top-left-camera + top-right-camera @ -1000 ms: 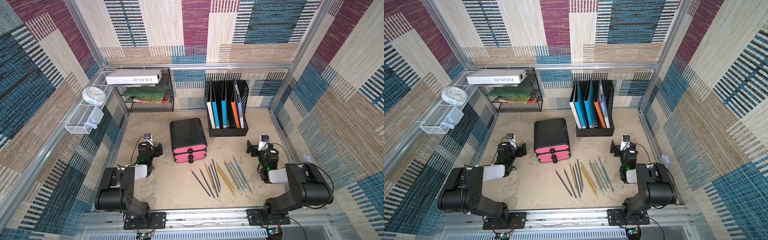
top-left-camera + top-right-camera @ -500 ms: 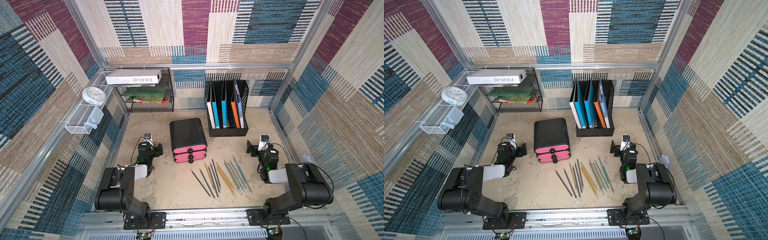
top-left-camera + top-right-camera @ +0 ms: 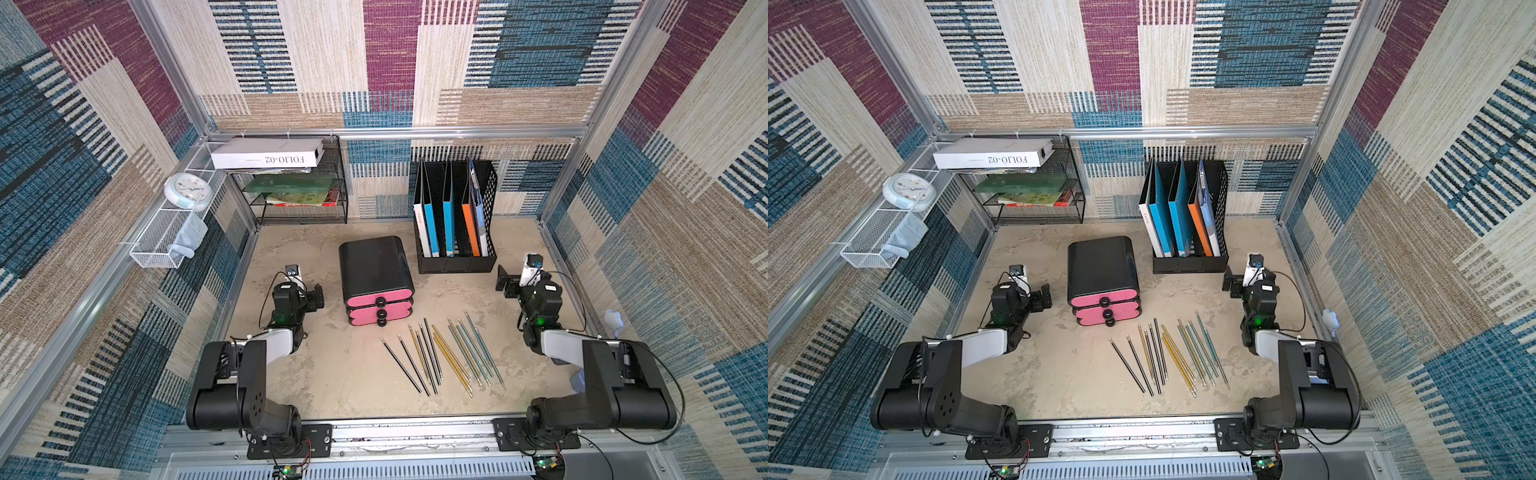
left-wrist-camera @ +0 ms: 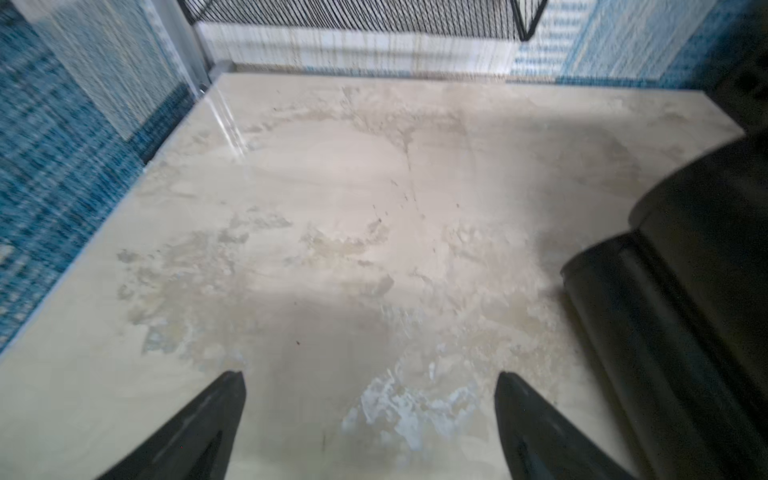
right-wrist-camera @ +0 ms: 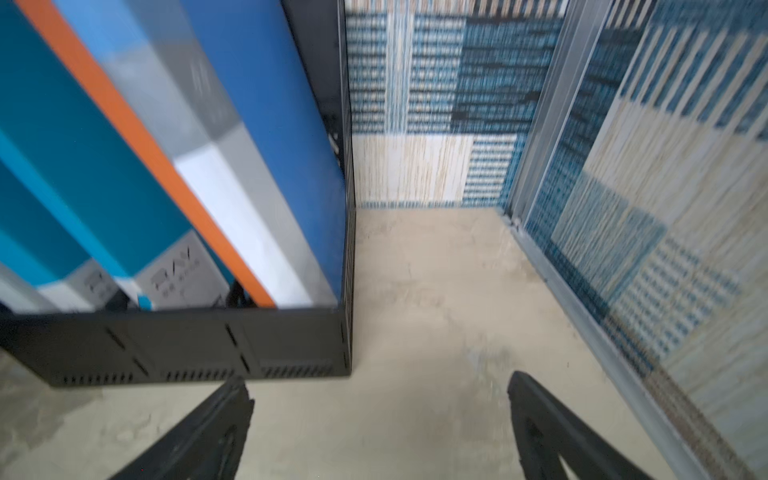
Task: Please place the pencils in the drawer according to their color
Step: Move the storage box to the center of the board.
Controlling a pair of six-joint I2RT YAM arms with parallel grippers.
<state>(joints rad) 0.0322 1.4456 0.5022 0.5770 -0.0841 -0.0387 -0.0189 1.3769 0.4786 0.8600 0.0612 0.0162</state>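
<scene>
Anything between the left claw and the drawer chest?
Nothing, just bare tabletop between the left claw and the drawer chest, seen in both top views.

This is a small robot test room made to look like an office desk. Two robot arms (image 3: 232, 374) are bolted to a metal rail (image 3: 415, 432) at the front. The walls (image 3: 390, 45) are carpet on a metal frame (image 3: 399, 132). There are folders (image 3: 430, 224), books (image 3: 297, 198), a clock (image 3: 187, 191), a drawer (image 3: 376, 262) and pencils (image 3: 453, 361).
</scene>
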